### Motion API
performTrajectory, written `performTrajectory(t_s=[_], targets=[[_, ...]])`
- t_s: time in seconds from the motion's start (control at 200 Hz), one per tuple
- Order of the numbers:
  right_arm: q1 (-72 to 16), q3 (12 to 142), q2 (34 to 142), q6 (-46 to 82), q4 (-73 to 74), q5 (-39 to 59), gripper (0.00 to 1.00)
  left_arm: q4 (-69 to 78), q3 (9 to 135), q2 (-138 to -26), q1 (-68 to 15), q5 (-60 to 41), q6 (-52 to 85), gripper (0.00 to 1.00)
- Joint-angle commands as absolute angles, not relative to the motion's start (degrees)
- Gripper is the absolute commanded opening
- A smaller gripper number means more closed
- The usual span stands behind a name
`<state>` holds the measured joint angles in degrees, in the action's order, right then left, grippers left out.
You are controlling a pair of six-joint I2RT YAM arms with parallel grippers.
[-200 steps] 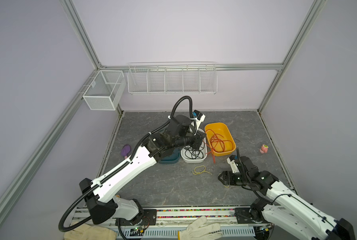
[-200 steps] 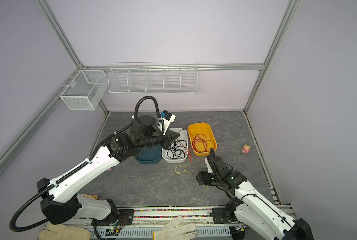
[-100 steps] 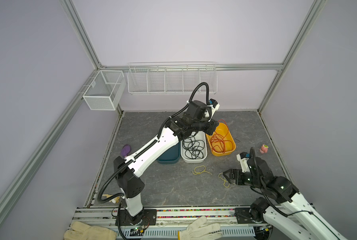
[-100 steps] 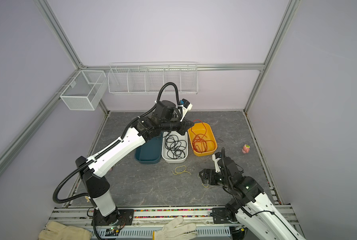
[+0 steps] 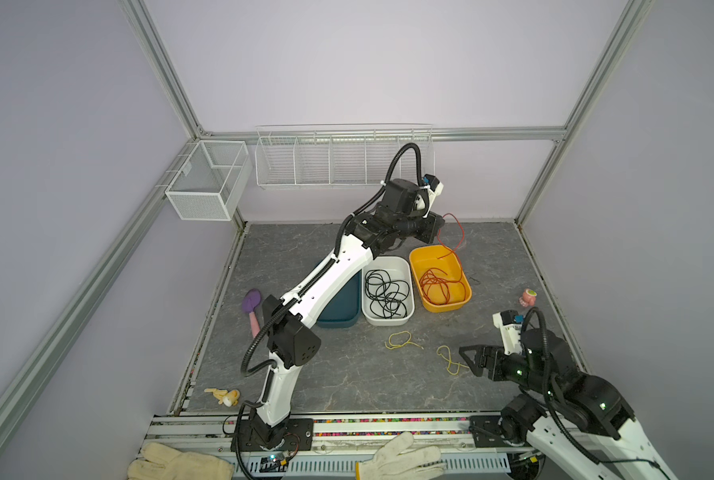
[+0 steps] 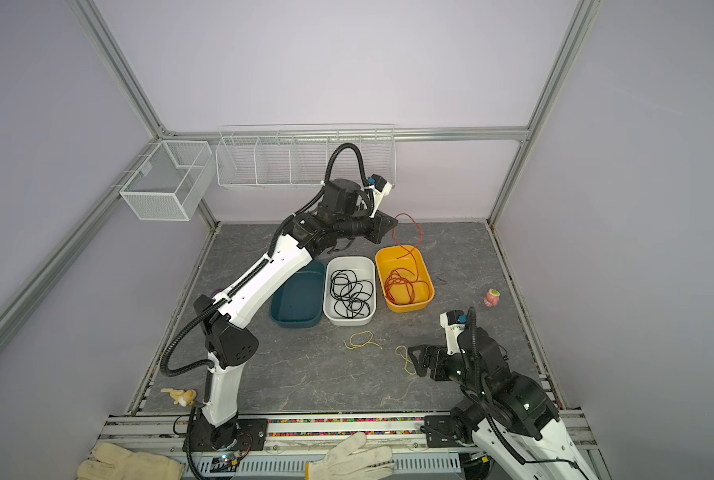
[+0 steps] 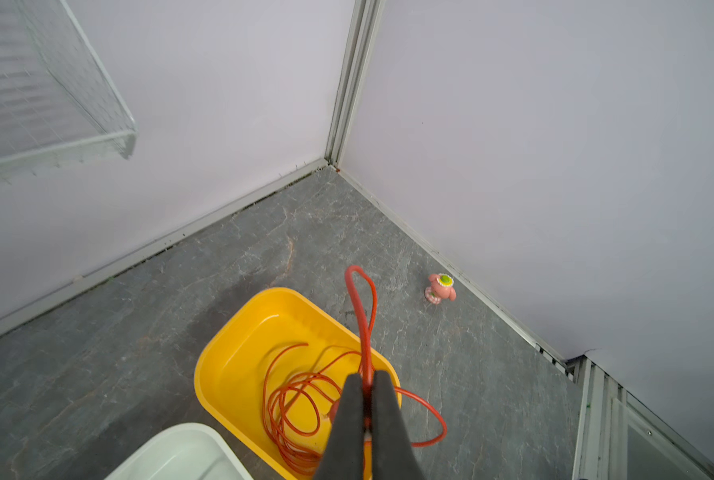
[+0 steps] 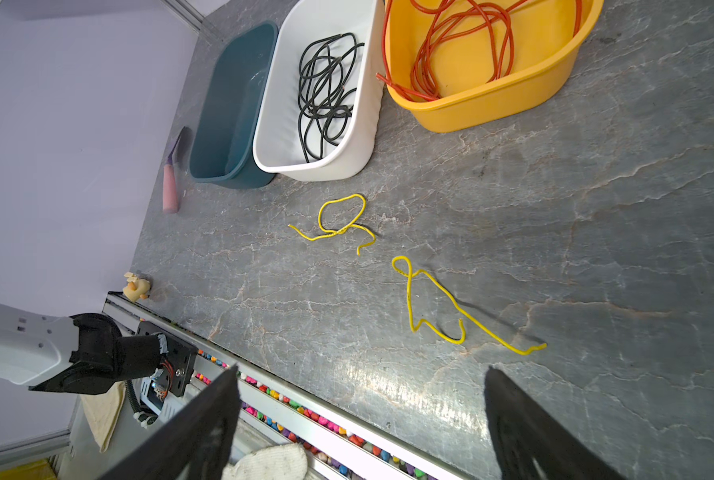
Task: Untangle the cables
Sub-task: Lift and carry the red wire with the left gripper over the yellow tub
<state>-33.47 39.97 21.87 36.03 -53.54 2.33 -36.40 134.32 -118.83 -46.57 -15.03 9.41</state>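
A red cable (image 5: 442, 286) (image 6: 405, 284) lies coiled in the yellow bin (image 5: 446, 306) (image 6: 409, 306). One loop of it rises to my left gripper (image 5: 434, 230) (image 6: 384, 228), which hangs above the bin's far end. In the left wrist view the left gripper (image 7: 365, 376) is shut on that red cable (image 7: 297, 399). A black cable (image 5: 386, 291) (image 8: 326, 91) fills the white bin (image 5: 388, 320). Two short yellow cables (image 5: 401, 340) (image 5: 449, 361) lie apart on the table. My right gripper (image 5: 467, 360) (image 8: 363, 370) is open and holds nothing, just right of the nearer yellow cable (image 8: 430, 299).
An empty teal bin (image 5: 338, 320) stands left of the white one, partly under my left arm. A purple-headed tool (image 5: 251, 303), a small duck toy (image 5: 226, 397) and a pink toy (image 5: 528, 297) lie near the table's edges. Gloves (image 5: 397, 459) rest on the front rail.
My left gripper has swung from over the white bin to above the yellow bin, drawing a red loop along. My right gripper has opened wider and drawn back to the right.
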Motion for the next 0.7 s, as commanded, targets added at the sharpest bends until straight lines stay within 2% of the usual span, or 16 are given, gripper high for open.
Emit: performTrajectory(t_s=[0.0,0.205,0.4,0.695], targets=[[-33.42,40.77,21.37,36.76,-54.43,2.18,0.93,-37.29,137.87,-117.98,-46.57,-16.75,9.67,0.0],[-33.41,40.87,21.97,36.48,-54.41,2.42,0.93,-37.4,134.9,-118.95,-46.27,-17.61,9.5,0.0],[-33.42,41.1,21.48,36.56,-55.3,2.18,0.93,-31.16,127.46,-121.5,-46.08,-19.55,12.54,0.0],[-33.36,41.94,20.39,36.74,-57.91,2.23,0.93,-26.34,121.53,-126.09,-45.97,-16.1,12.66,0.0]])
